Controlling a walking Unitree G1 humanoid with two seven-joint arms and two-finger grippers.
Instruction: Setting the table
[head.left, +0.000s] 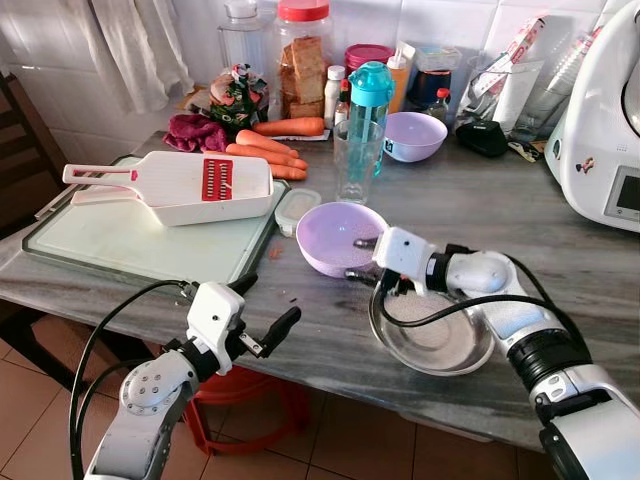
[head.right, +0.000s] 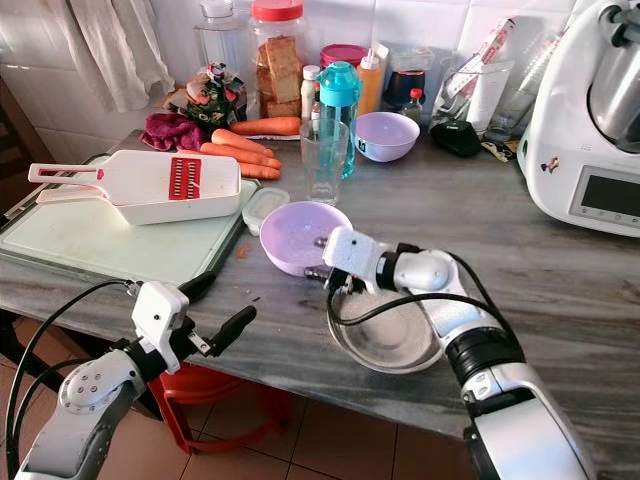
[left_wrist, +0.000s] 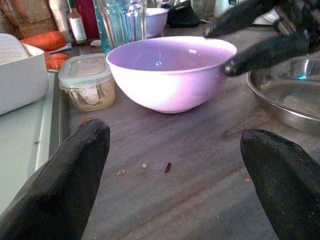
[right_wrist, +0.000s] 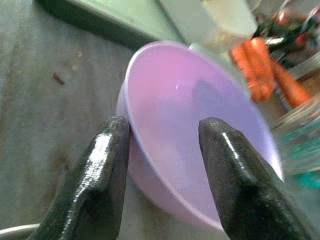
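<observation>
A lilac plastic bowl (head.left: 335, 235) stands upright on the grey marble counter (head.left: 560, 250), just left of a shallow steel bowl (head.left: 440, 345). My right gripper (head.left: 356, 258) reaches over the steel bowl to the lilac bowl's near rim. In the right wrist view its fingers (right_wrist: 105, 165) are open and straddle the rim, one outside the wall and one inside. My left gripper (head.left: 272, 298) hovers open at the counter's front edge, pointing at the lilac bowl (left_wrist: 170, 75) with nothing between its fingers.
A cutting board (head.left: 120, 240) with a white slicer (head.left: 180, 185) lies at the left. Behind the bowl are a small lidded tub (head.left: 297, 208), a glass (head.left: 357, 160), a teal bottle (head.left: 370, 100), carrots (head.left: 270, 150) and a second lilac bowl (head.left: 414, 135). A white appliance (head.left: 600, 130) stands far right.
</observation>
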